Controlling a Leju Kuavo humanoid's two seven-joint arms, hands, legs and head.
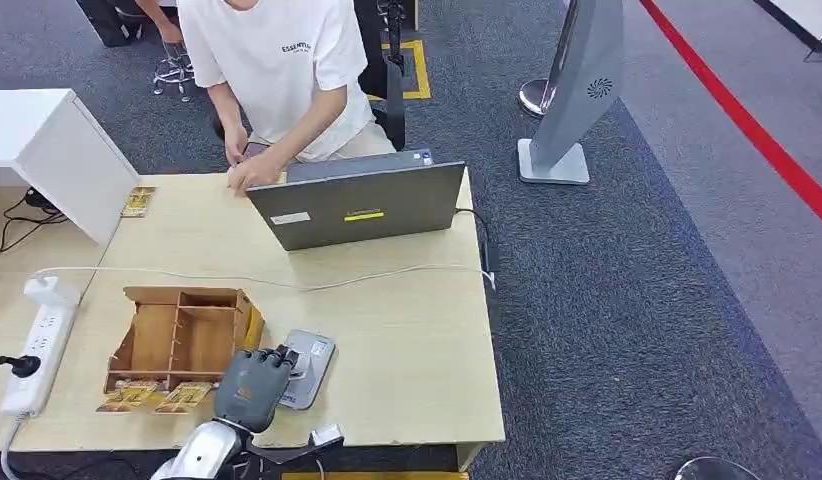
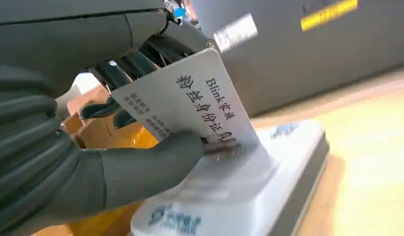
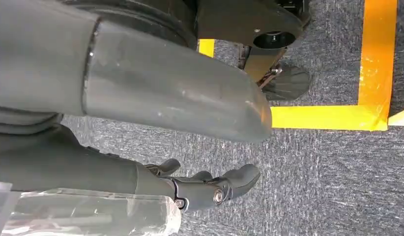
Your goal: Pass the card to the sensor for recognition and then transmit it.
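So the risky bit here is the grip. The left hand point(image 2: 92, 162) pinches the card point(image 2: 190, 103) between its thick thumb and the darker fingers point(image 2: 116, 73) behind it, and the card sits tilted, its lower edge at or just above the top face of the sensor point(image 2: 288, 162). Whether it actually touches is hard to tell from the wrist view. If the thumb slides on that smooth surface, the card probably slips out and ends up flat on the reader, which is a pain for a hand like this to pick back up. If the tilt is too steep, the read may simply fail. And the wooden box point(image 1: 182, 335) sits right beside the sensor, so a sloppy pull-away could knock it.

The right hand point(image 3: 205, 189) hangs low over the carpet, fingers loosely curled, holding nothing.

From the head view the left hand hovers over the near end of the sensor, close to the table's point(image 1: 407, 350) front edge. Past that a white cable point(image 1: 287, 283) crosses the top, then the laptop point(image 1: 362, 205), and a person point(image 1: 277, 70) in a white shirt sits behind it, probably the one who gets the card next.
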